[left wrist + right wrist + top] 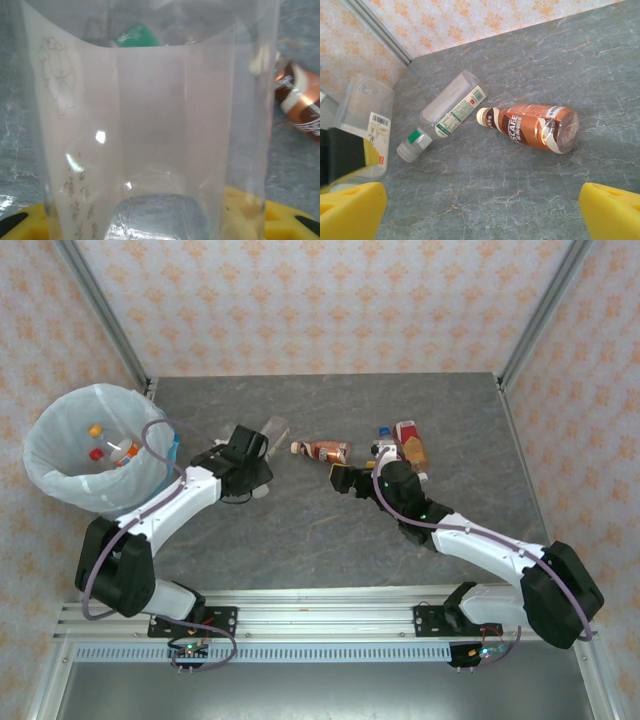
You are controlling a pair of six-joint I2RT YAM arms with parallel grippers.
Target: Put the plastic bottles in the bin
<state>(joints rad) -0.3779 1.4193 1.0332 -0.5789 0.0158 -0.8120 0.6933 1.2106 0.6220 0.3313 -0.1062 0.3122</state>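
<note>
The grey marble-pattern table [320, 540] takes most of the top view. At its far left corner stands the round waste bin lined w/ a translucent white plastic bag [45, 475]. Inside it lie a few small bottles [110, 448], w/ orange & red caps visible.

The left gripper [248, 472] is just right of the bin. Its jaws are mostly closed on the clear square-sided plastic bottle w/ white label [150, 125], w/ a yellow finger on each side of it. I cannot tell if this bottle touches the table.

The right gripper [482, 215] is fully open & holds nothing. Its yellow fingertips are far apart, well above the table centre, pointing to the left arm.

Between the two grippers lie 2 bottles on their sides, near each other but apart:
- the clear square-sided plastic bottle w/ white label & green neck band [451, 107], at the far side beside the left gripper
- the brown coffee bottle w/ cream cap [535, 127], cap pointing to the left arm

Behind the right gripper is a small group of bottles [408, 445], w/ a blue cap & a white cap. I cannot tell the exact no. of bottles.
</note>
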